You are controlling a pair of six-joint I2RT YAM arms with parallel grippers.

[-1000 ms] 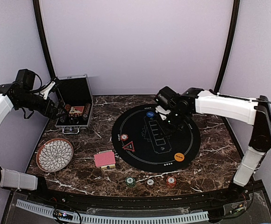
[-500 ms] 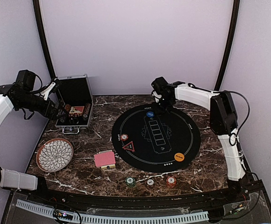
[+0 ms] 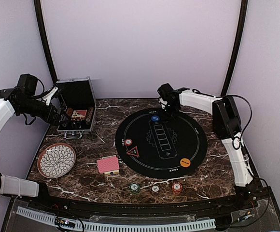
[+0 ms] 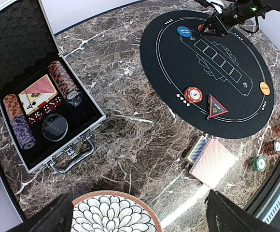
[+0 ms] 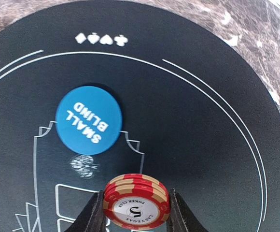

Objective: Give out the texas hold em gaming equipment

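Observation:
My right gripper [image 5: 136, 215] is shut on a small stack of red striped-edge poker chips [image 5: 136, 199], held just above the black round mat [image 5: 207, 145] beside the blue marker disc [image 5: 88, 120]. In the top view this gripper [image 3: 170, 109] is at the mat's far edge. A red chip [image 3: 128, 142], a red triangle [image 3: 133, 152] and an orange disc [image 3: 185, 162] lie on the mat. The red-backed cards [image 3: 108, 165] sit left of it. My left gripper [image 3: 58, 116] hangs open above the table by the case, holding nothing.
The open silver case [image 3: 77, 111] at the back left holds more chips, cards and dice. A patterned plate [image 3: 56, 160] lies at the front left. Green [image 3: 135, 187], white [image 3: 155, 188] and red [image 3: 177, 186] chip stacks stand near the front edge.
My right arm has swung from over the middle of the mat to its far edge beside the blue disc, still gripping the chips. The left arm has stayed put.

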